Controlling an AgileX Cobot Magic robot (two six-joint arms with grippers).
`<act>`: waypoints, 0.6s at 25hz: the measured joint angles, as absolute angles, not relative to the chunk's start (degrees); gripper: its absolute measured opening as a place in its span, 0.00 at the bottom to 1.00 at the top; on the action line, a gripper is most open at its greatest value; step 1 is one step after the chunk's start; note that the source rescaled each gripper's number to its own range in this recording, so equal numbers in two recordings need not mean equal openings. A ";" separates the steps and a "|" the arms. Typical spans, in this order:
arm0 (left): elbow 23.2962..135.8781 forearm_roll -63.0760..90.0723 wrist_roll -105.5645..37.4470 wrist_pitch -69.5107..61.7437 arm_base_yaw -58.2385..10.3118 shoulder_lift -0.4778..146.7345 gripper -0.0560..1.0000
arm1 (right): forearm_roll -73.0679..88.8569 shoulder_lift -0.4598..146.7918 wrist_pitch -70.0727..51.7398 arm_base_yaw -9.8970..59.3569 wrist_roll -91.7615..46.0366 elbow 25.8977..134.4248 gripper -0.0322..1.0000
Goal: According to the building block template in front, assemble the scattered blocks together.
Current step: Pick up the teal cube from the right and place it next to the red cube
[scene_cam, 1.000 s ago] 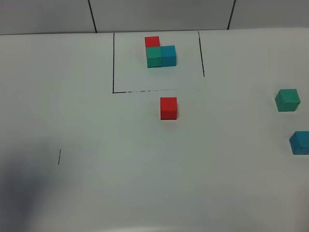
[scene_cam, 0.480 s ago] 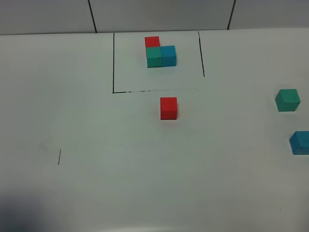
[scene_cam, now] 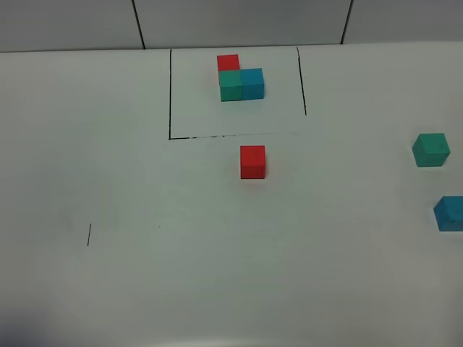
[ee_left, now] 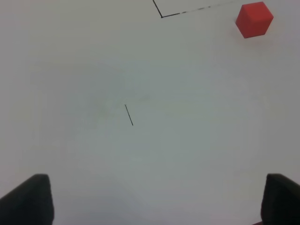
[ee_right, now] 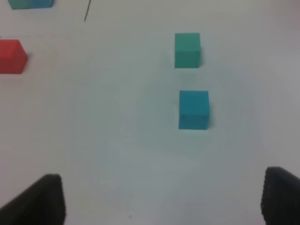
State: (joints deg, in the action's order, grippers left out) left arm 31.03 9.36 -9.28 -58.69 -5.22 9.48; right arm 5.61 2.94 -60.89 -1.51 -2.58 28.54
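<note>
The building block template (scene_cam: 240, 81) is an L of red, teal-green and blue cubes inside a black-lined frame (scene_cam: 170, 94) at the table's far middle. The scattered red block (scene_cam: 252, 161) lies just in front of the frame. The teal-green block (scene_cam: 431, 150) and the blue block (scene_cam: 450, 213) lie at the right edge. Neither gripper shows in the exterior view. My left gripper (ee_left: 154, 204) is open and empty, with the red block (ee_left: 254, 18) far from it. My right gripper (ee_right: 161, 201) is open and empty, short of the blue block (ee_right: 193, 109) and teal-green block (ee_right: 187, 49).
A short black mark (scene_cam: 89, 234) is drawn on the white table at the left, also in the left wrist view (ee_left: 129, 115). The red block (ee_right: 11, 56) and an edge of the template (ee_right: 30, 3) show in the right wrist view.
A dark shadow at the lower left of the exterior view has shrunk but still shows in the corner. No block has moved.
</note>
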 joint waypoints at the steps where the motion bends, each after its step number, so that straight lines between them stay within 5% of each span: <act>1: 30.40 9.36 -9.33 -58.69 -5.22 8.65 0.98 | 5.61 2.94 -60.89 -1.51 -2.58 28.54 0.82; 15: 28.91 9.54 -9.31 -59.73 -5.22 0.86 0.97 | 5.61 2.94 -60.89 -1.51 -2.52 28.54 0.82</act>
